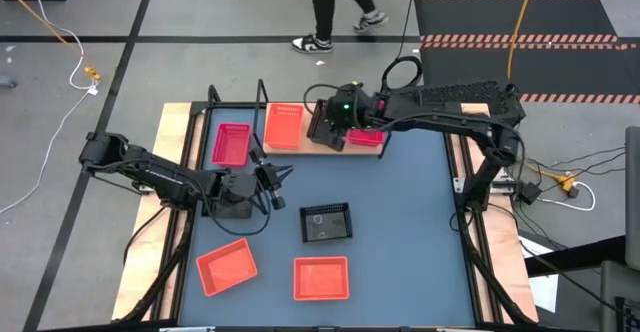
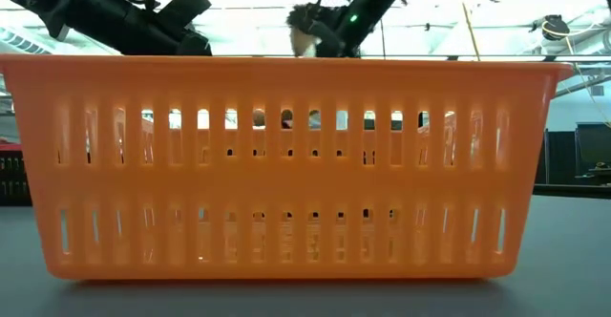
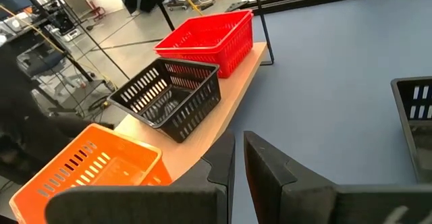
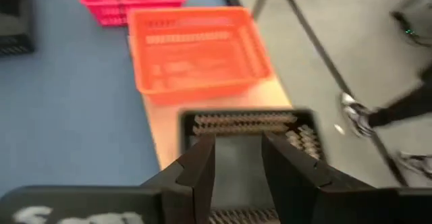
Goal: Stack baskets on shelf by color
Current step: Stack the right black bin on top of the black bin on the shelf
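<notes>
Right pincer (image 4: 237, 158) is part open over the black basket beside the orange basket (image 4: 196, 48) on the shelf (image 4: 158, 126); a skewed grip could tip it off.

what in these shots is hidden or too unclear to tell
- Low view: the orange basket fills the frame and hides the shelf and the other baskets.
- High view: the right gripper covers the black basket below it on the shelf; the contact is unreadable.
- Right wrist view: motion blur hides whether its fingers touch that basket's wall.
</notes>
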Tool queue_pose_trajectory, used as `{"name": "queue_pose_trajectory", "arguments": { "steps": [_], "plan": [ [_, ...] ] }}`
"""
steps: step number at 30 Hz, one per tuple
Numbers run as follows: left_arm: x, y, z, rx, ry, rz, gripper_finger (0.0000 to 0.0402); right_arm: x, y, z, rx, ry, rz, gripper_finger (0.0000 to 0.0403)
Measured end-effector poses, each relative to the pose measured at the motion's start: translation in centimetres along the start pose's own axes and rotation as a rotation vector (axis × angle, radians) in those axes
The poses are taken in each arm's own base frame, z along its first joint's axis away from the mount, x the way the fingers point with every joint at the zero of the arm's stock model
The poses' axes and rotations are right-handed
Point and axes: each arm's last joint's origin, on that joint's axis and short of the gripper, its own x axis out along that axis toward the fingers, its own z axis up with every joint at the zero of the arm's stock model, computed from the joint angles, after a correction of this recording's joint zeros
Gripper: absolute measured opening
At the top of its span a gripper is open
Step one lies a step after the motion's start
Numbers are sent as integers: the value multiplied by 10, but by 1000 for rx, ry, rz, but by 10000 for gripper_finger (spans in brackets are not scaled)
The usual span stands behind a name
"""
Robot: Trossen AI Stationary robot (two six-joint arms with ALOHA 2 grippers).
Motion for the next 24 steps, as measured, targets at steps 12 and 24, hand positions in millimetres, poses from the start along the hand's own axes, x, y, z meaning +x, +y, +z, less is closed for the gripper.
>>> {"name": "queue_pose_trajectory", "arguments": {
  "steps": [12, 24],
  "plan": [
    [0, 1, -8, 16, 75, 25, 37, 70, 13, -18, -67, 29, 82, 119],
    [0, 1, -12, -11, 106, 25, 37, 76, 15, -31, -106, 142, 103, 119]
  ]
}}
